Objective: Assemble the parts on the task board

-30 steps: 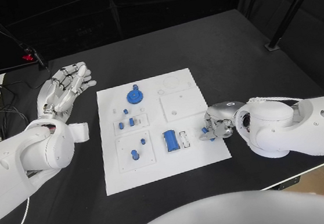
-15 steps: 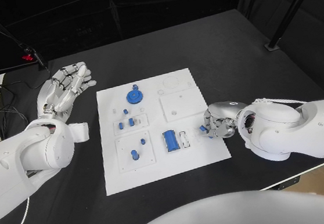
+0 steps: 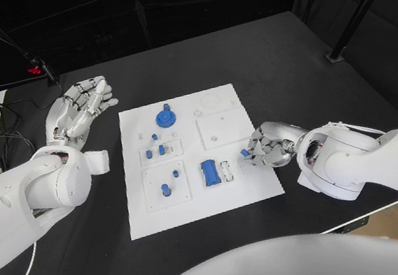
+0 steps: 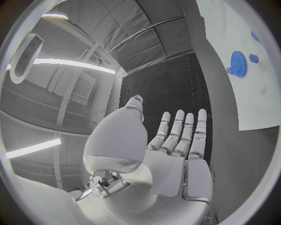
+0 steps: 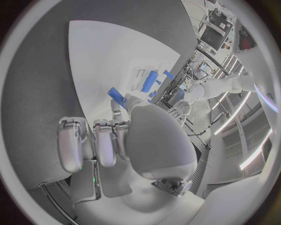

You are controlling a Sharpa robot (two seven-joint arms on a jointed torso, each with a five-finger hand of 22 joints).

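Nearest to us, our right hand [image 3: 267, 147] hovered over the right edge of the white board [image 3: 201, 206], its fingers curled in around a small blue peg [image 3: 246, 152] that poked out toward the board's middle. In the right wrist view the same peg [image 5: 116, 96] showed as a short blue bar pinched at the fingertips [image 5: 70, 140], just above the white plate [image 5: 111, 51].

Just left of that hand, a blue cylinder [image 3: 209, 172] lay in its tray on the board, with an empty white holder beside it. Further left, two small blue pieces [image 3: 169, 184] sat in a clear square holder, and above them more little blue pieces [image 3: 158, 149] stood in another holder.

Toward the far end of the board a blue gear [image 3: 165, 118] lay flat.

Farthest away, our left hand [image 3: 80, 106] hovered off the board's far left corner above the black table [image 3: 279, 58], fingers straight and apart, holding nothing; the gear [image 4: 238, 63] lay well apart from it.
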